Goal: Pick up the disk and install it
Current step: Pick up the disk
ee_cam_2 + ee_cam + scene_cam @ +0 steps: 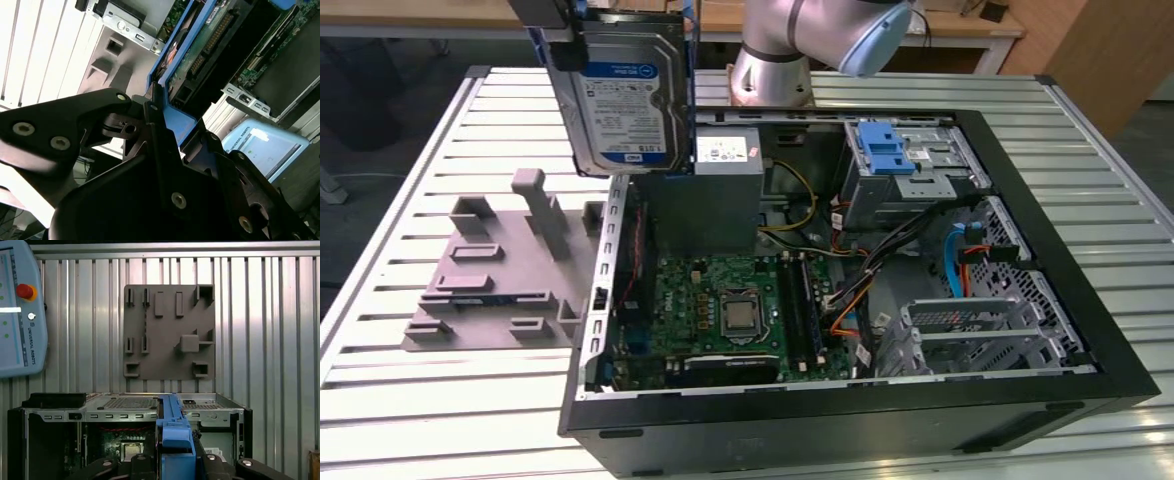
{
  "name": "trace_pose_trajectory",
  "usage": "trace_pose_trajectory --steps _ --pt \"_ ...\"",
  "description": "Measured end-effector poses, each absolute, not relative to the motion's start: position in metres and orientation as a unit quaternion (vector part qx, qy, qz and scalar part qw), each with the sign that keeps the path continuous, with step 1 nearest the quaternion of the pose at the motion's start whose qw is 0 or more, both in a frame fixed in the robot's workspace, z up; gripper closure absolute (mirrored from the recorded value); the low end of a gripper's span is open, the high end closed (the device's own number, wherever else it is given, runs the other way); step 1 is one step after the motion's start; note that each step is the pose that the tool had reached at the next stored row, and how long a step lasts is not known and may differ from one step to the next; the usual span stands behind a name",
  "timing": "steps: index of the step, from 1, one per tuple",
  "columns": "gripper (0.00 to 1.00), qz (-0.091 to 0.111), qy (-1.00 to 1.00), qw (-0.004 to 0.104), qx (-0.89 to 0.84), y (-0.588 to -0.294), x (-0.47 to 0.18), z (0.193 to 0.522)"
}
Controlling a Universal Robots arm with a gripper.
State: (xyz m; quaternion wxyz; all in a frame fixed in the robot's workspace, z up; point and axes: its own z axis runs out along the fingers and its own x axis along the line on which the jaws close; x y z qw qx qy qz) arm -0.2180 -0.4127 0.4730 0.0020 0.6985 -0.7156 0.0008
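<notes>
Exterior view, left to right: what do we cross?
grey fixture plate → the disk, raised above the case's edge → CPU socket → blue latch

Bright, even overhead light falls on the slatted metal bench (400, 400), whose ribs throw back pale glare in the exterior view and the first wrist view. The inside of the open computer case (854, 430) is dimmer, with soft shadows below its walls. In the second wrist view the black claw (167, 125) and the underside of the disk (200, 55) it clamps sit in shadow beside a washed-out white patch of bench.
</notes>
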Motion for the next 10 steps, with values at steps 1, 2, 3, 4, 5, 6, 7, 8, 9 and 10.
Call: trace_pose_trajectory --steps 1,2,3,4,5,6,7,8,9,10 --pt "0.64 0.001 -0.716 0.002 0.698 -0.413 -0.216 0.473" --pt "0.64 0.001 -0.716 0.002 0.699 -0.413 -0.213 0.473" --pt "0.64 0.001 -0.716 0.002 0.698 -0.413 -0.212 0.473" --pt "0.64 0.001 -0.716 0.002 0.699 -0.413 -0.209 0.473" --pt "0.64 0.001 -0.716 0.002 0.698 -0.413 -0.207 0.473" --pt "0.64 0.001 -0.716 0.002 0.698 -0.413 -0.205 0.473" --pt "0.64 0.001 -0.716 0.002 0.699 -0.413 -0.203 0.473" --pt "0.64 0.001 -0.716 0.002 0.698 -0.413 -0.201 0.473" --pt "0.64 0.001 -0.716 0.002 0.698 -0.413 -0.199 0.473" --pt "0.64 0.001 -0.716 0.002 0.698 -0.413 -0.197 0.473"
